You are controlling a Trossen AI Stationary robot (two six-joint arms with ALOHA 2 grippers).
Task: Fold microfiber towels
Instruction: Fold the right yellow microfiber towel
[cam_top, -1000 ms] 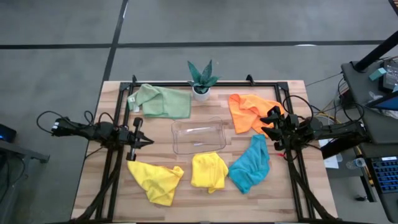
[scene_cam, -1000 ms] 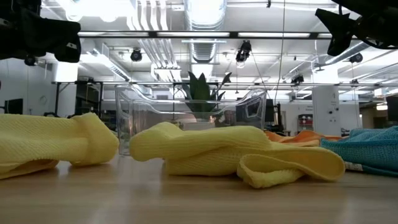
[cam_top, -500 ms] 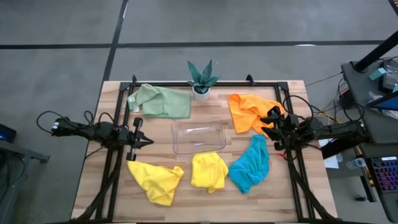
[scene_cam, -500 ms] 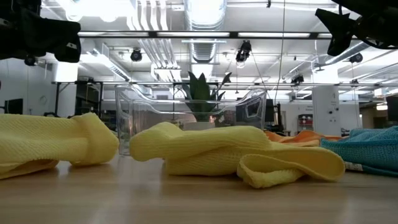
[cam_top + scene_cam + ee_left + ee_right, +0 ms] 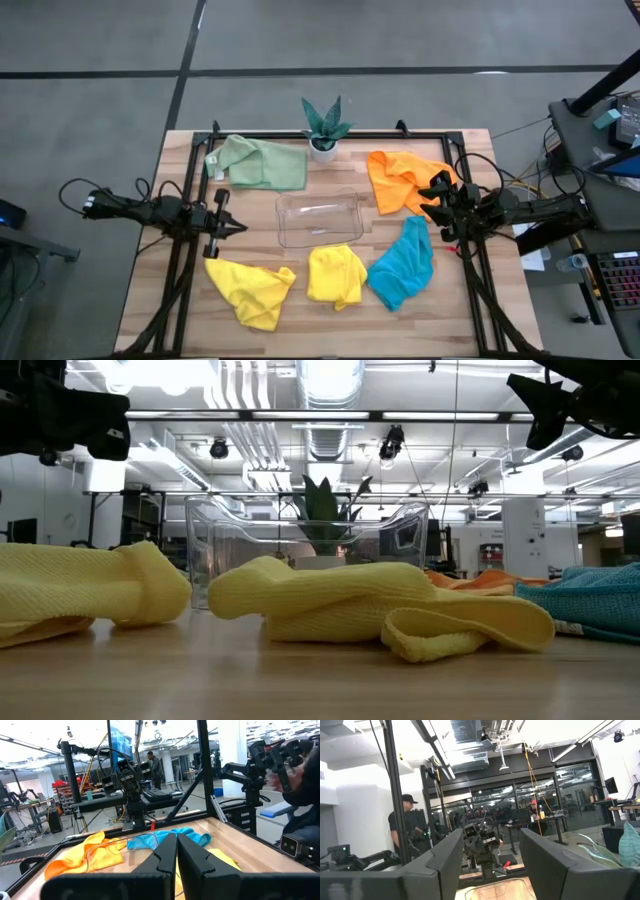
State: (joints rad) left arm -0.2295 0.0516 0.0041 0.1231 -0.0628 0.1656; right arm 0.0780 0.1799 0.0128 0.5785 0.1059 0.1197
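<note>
Several crumpled microfiber towels lie on the wooden table: a pale green one (image 5: 260, 163) at the far left, an orange one (image 5: 400, 178) at the far right, two yellow ones (image 5: 252, 289) (image 5: 336, 275) near the front, and a teal-blue one (image 5: 405, 264) at the front right. My left gripper (image 5: 238, 227) hovers shut at the table's left side, pointing level toward the centre. Open, my right gripper (image 5: 428, 197) hovers at the right side, above the orange towel's edge, tilted upward. Neither touches a towel.
A clear plastic tray (image 5: 320, 219) stands at the table's centre. A small potted plant (image 5: 324, 128) sits at the far edge. A black frame (image 5: 186, 260) runs along the table's sides. A person (image 5: 402, 832) stands in the room beyond.
</note>
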